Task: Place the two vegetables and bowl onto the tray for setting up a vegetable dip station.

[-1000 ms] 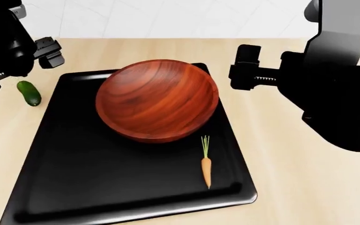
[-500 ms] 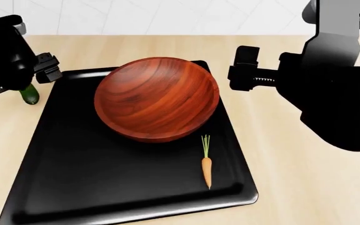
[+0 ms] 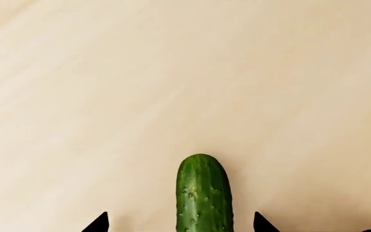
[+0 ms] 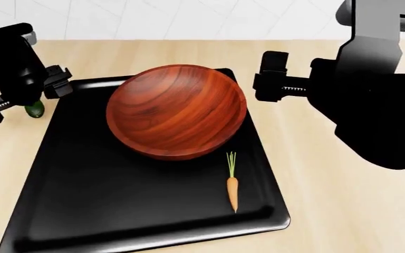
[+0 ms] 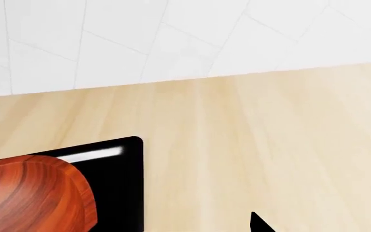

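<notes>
The wooden bowl [image 4: 176,110] stands on the far half of the black tray [image 4: 111,211]. The carrot [image 4: 232,192] lies on the tray near its right rim, in front of the bowl. The cucumber [image 4: 35,109] lies on the wooden counter just left of the tray, mostly hidden by my left gripper [image 4: 19,97]. In the left wrist view the cucumber [image 3: 204,193] lies lengthwise between the open fingertips [image 3: 261,224], which do not touch it. My right gripper [image 4: 267,78] is open and empty, above the counter right of the bowl. The right wrist view shows the bowl [image 5: 31,198] and a tray corner [image 5: 126,174].
The light wooden counter [image 4: 343,211] stretches around the tray. A white tiled wall [image 4: 188,18] runs along its far edge. My right arm's dark bulk [image 4: 378,95] fills the right side of the head view.
My left gripper has moved toward the cucumber and now sits over it, covering most of it in the head view. The right arm, bowl and carrot have stayed put.
</notes>
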Controlling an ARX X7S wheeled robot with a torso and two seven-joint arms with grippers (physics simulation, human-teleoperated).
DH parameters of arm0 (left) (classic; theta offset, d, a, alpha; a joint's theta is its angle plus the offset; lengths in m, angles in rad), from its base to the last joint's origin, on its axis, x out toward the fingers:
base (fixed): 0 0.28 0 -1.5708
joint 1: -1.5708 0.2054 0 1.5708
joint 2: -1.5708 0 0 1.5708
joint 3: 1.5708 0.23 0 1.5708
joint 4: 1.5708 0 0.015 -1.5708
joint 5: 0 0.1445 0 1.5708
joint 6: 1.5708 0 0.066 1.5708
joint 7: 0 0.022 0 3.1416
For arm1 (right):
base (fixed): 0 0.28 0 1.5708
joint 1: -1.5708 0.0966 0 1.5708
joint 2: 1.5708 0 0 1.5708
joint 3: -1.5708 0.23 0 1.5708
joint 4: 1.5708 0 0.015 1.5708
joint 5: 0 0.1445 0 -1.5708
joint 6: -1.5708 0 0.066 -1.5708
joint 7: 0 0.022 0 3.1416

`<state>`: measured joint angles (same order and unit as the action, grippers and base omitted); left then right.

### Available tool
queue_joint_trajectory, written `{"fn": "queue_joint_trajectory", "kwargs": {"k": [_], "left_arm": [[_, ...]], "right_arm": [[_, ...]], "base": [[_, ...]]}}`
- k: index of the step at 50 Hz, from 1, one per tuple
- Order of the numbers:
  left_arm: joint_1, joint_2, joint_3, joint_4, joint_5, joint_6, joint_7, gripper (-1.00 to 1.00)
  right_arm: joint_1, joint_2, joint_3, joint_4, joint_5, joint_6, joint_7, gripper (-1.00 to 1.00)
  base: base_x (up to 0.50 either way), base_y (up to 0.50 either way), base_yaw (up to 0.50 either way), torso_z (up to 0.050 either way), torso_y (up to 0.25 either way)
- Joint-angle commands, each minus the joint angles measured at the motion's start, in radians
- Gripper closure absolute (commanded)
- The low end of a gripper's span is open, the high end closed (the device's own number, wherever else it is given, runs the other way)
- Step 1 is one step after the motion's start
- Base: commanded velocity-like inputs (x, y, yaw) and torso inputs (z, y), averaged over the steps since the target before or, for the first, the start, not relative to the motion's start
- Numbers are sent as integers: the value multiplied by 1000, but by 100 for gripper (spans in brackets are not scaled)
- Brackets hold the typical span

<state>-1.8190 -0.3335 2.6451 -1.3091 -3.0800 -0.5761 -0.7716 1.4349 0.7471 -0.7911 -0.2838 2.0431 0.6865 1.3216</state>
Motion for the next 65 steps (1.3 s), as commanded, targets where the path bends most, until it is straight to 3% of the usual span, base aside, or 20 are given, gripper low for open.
{"fn": "queue_joint_trajectory", "kwargs": {"k": [1, 20, 35, 41, 49, 51, 52, 53, 54, 56, 58, 65], "left_arm": [[58, -5, -21, 0, -36, -11, -7, 100], [23, -20, -49, 0, -22, -23, -29, 100], [-92, -14, 84, 0, 5, 14, -8, 100], [-187, -12, 153, 0, 16, -1, 76, 100], [-323, -15, 226, 2, 71, 2, 292, 100], [-446, -46, 231, 242, 118, 147, 317, 100], [-537, -89, 189, 392, 183, 256, 299, 100], [-537, -149, 39, 496, 333, 266, 232, 100], [-537, -282, -111, 629, 483, 237, 90, 100], [-536, -410, -411, 808, 754, 186, -30, 100], [-535, -478, -651, 909, 819, 133, -84, 100], [-530, -636, -903, 1153, 912, -43, -179, 100]], "right_arm": [[7, -3, -3, -1, 1, -3, -2, -100], [9, -6, -5, 0, -4, -8, -7, -100], [10, 1, -8, 0, -3, -9, -7, -100], [13, 7, -8, -5, 0, -8, -1, -100], [22, 9, -10, -6, 3, -4, 2, -100], [24, 8, -12, -7, 4, -1, 3, -100], [26, 9, -12, -6, 5, -2, 5, -100], [28, 8, -12, -6, 7, -1, 7, -100], [30, 9, -13, -7, 9, -1, 9, -100], [28, 10, -13, -9, 8, -2, 9, -100], [29, 9, -14, -8, 10, -3, 10, -100], [20, 6, -18, -5, 2, -7, 3, -100]], "base": [[0, 0, 0, 0, 0], [0, 0, 0, -1, -2], [0, 0, 0, 0, 0], [0, 0, 0, 0, 0], [0, 0, 0, 0, 0], [0, 0, 0, 0, 0], [0, 0, 0, 0, 0], [0, 0, 0, 0, 0], [0, 0, 3, 0, 0], [0, 0, 1, 0, 0], [0, 0, 0, 0, 0], [-1, 0, 0, 0, 0]]}}
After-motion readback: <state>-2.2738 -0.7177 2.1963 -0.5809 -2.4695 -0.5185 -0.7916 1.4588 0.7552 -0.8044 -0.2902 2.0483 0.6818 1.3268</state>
